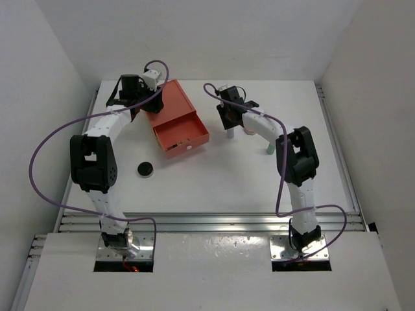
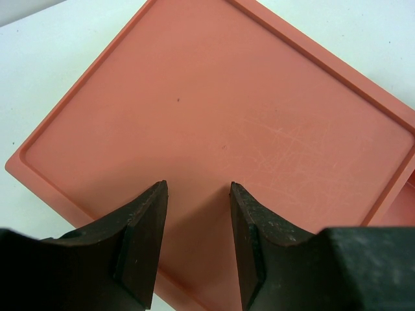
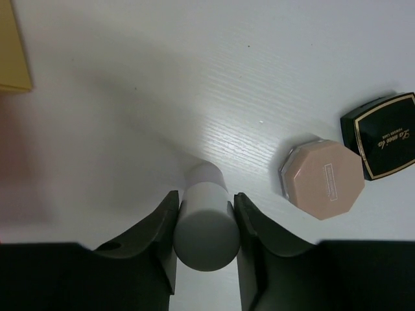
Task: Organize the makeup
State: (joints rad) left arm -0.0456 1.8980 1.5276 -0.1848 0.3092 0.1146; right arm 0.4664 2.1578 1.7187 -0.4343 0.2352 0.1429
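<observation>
Right wrist view showed the right claw (image 3: 204, 195) clenched on the white tube (image 3: 204, 240) at the bottom centre of the frame. Both pads pressed against the tube's round sides with no gap visible, and the tube stood on end on the tabletop (image 3: 194, 78). It looked like a small, light, rigid plastic cylinder with a smooth, glossy skin. I judged that it could slip or roll between flat pads, so the best hold was square across its width and well below the top end, firm but not crushing. To the right of it, well apart, lay the peach-pink compact (image 3: 322, 179), an eight-sided lidded piece. Just beside that, at the right edge, lay the black squarish compact (image 3: 382, 133) with its gold trim. Both looked flat, hard and probably hinged, so they would be better pinched across opposite edges than by the lid alone. In the top external view the black round disc (image 1: 145, 169) lay alone at the lower left of the tabletop, low and thin, leaving little edge to catch. The left wrist view showed the left claw (image 2: 198, 188) released and empty, its jaws parted over the flat lid of the orange drawer box (image 2: 227, 116).
</observation>
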